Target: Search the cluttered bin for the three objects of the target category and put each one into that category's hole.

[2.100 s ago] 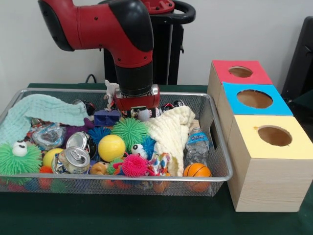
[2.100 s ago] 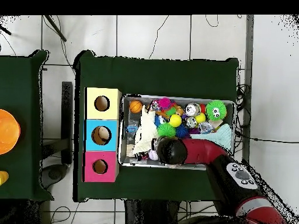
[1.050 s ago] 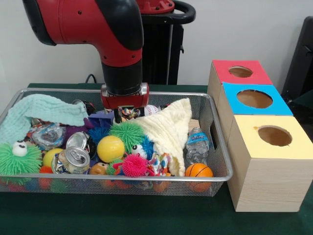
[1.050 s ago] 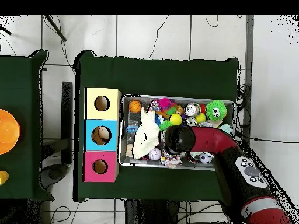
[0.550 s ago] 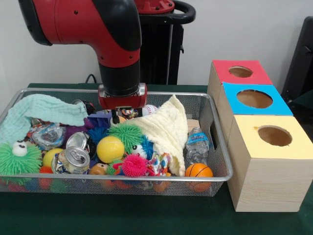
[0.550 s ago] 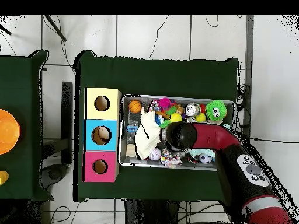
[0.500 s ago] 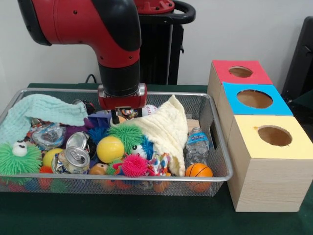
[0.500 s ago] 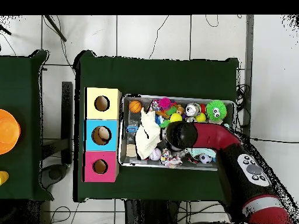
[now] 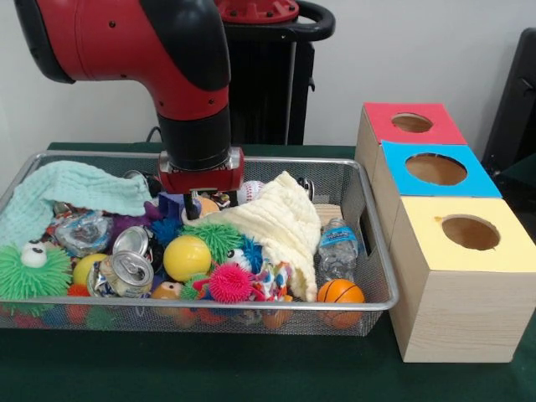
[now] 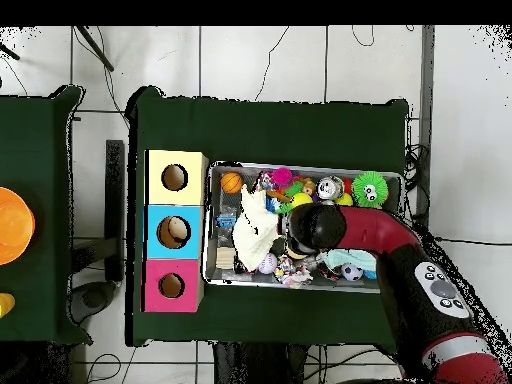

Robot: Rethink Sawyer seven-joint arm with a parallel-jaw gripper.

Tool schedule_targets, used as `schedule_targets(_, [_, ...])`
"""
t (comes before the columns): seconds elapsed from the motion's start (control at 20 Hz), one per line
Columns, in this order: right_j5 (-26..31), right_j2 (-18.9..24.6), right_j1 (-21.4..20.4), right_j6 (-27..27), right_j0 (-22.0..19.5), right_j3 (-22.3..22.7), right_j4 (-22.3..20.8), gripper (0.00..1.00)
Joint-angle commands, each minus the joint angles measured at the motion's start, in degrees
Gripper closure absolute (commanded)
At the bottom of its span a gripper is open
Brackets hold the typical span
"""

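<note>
Digging through the bin (image 9: 378,303) calls for clearing the cream cloth (image 9: 280,224) off the toys beneath, so hidden pieces show before any pick. The gripper (image 9: 198,203) hangs low over the clutter at the cloth's left corner, just above a green spiky ball (image 9: 208,237). It is parted, not clenched; whether it has hold of the cloth, I cannot tell. The hole (image 9: 412,122) in the red-topped box (image 9: 408,126) sits beside the bin, farthest from the camera in the front view.
</note>
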Motion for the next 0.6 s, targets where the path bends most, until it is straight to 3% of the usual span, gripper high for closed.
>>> schedule_targets(0.05, [0.4, 4.9, 3.0, -8.7, -2.3, -6.7, -2.5, 0.0])
schedule_targets(0.6, [-0.7, 8.9, 14.0, -17.2, -6.4, -15.8, -6.0, 0.0])
